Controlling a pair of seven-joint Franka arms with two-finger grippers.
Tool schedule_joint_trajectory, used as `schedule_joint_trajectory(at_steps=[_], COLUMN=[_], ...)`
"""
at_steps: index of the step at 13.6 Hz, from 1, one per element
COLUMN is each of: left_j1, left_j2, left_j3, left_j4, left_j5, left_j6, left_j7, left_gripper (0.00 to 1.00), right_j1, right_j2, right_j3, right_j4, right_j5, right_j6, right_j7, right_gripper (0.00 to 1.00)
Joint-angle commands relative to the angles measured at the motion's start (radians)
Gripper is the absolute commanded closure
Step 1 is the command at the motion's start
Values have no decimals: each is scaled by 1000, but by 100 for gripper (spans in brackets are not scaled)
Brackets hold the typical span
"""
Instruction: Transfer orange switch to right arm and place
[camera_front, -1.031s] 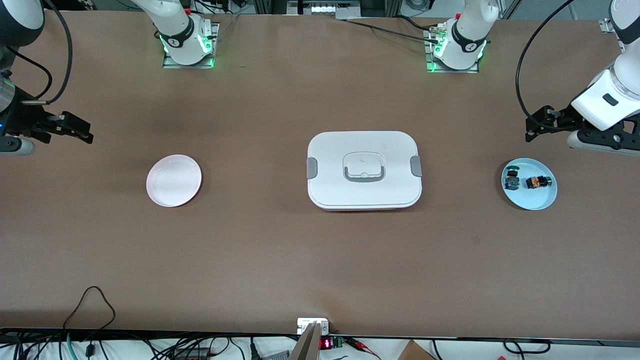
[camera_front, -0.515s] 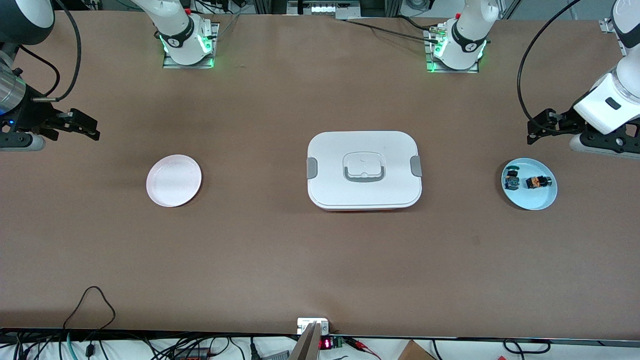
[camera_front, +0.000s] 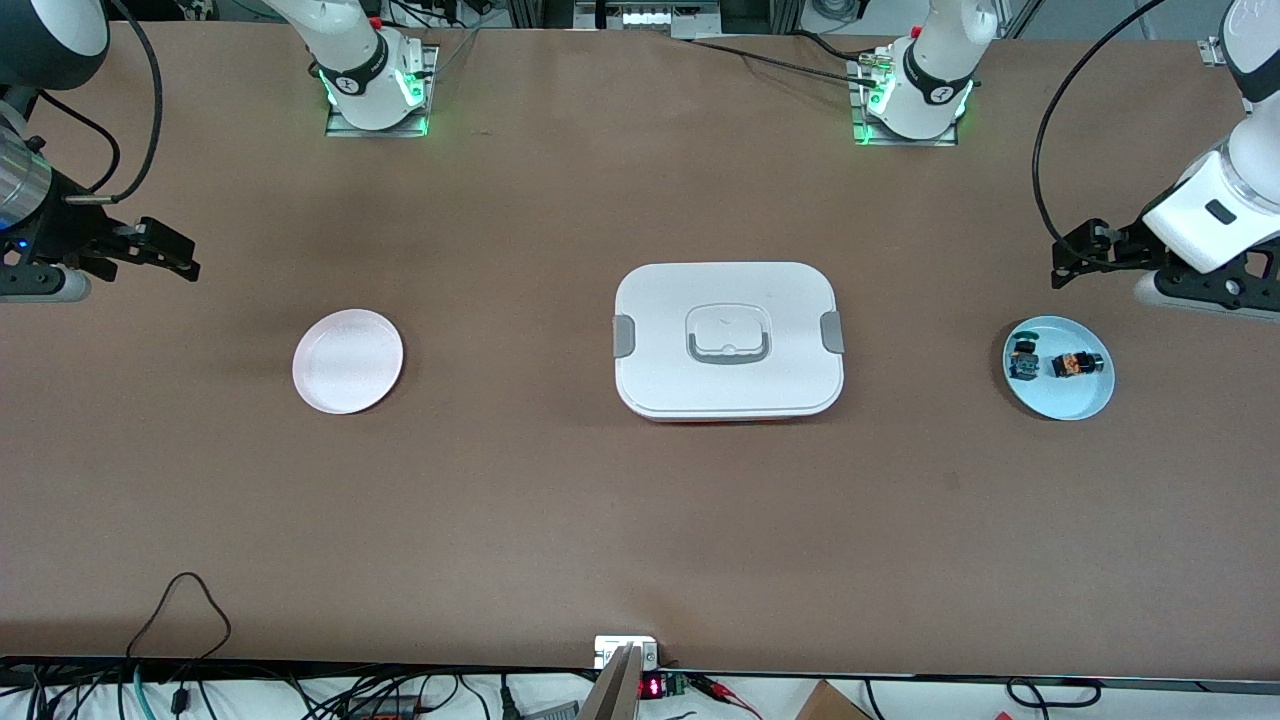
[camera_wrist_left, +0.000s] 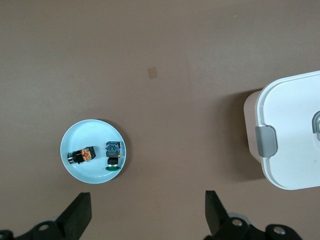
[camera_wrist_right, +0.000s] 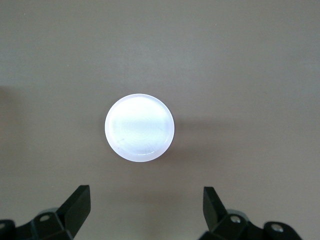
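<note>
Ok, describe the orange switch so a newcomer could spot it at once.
Find the light blue plate at the left arm's end of the table. Two tiny switches lie on it. The orange switch is the one with an orange body, beside a green-capped switch.

Even overhead light — soft shadows (sharp focus throughout).

I see only the tips of the left gripper in its wrist view, its body cut off by the frame edge. The right gripper is cropped the same way. In the front view both arms run off the frame, so I can't follow their upper links. The white lidded box is cut by the left wrist frame. The orange switch on the blue plate is too small for me to read details.
</note>
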Motion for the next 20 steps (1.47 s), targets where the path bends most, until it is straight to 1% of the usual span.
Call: schedule_joint_trajectory(at_steps=[1, 2, 4, 5, 7, 9, 11, 12, 14, 17, 18, 20], left_j1=[23, 43, 100, 118, 179, 235, 266, 287, 312, 342, 351, 370], left_j2=[80, 113, 216, 250, 314, 338, 335, 338, 341, 321, 306, 247], left_j3=[3, 4, 4, 4, 4, 4, 4, 4, 6, 6, 6, 6], left_j4=[66, 89, 172, 196, 216, 213, 146, 123, 53, -82, -154, -338], left_j5=[15, 15, 17, 24, 27, 33, 35, 37, 43, 49, 49, 49], left_j6=[-20, -20, -20, -19, -14, -13, -8, 40, 207, 401, 496, 756], left_j7=[4, 4, 16, 16, 27, 38, 105, 133, 170, 207, 228, 236], left_gripper=[0, 0, 0, 0, 0, 0, 0, 0, 0, 1, 5, 5], right_j1=[-1, -1, -1, -1, -1, -4, -4, -1, -1, -1, -1, -1], right_j2=[-18, -18, -18, -18, -18, -18, -18, -18, -18, -21, -23, -26], right_j3=[4, 2, 2, 2, 2, 2, 2, 2, 2, 2, 2, 4], right_j4=[-16, -16, -16, -16, -16, -17, -17, -17, -16, -16, -14, 9], right_j5=[2, 2, 2, 2, 3, 3, 3, 3, 3, 3, 3, 2], right_j6=[11, 11, 11, 11, 11, 11, 13, 13, 11, 8, 5, 5], right_j7=[6, 6, 8, 8, 8, 8, 9, 9, 11, 17, 15, 6], right_gripper=[0, 0, 0, 0, 0, 0, 0, 0, 0, 0, 0, 0])
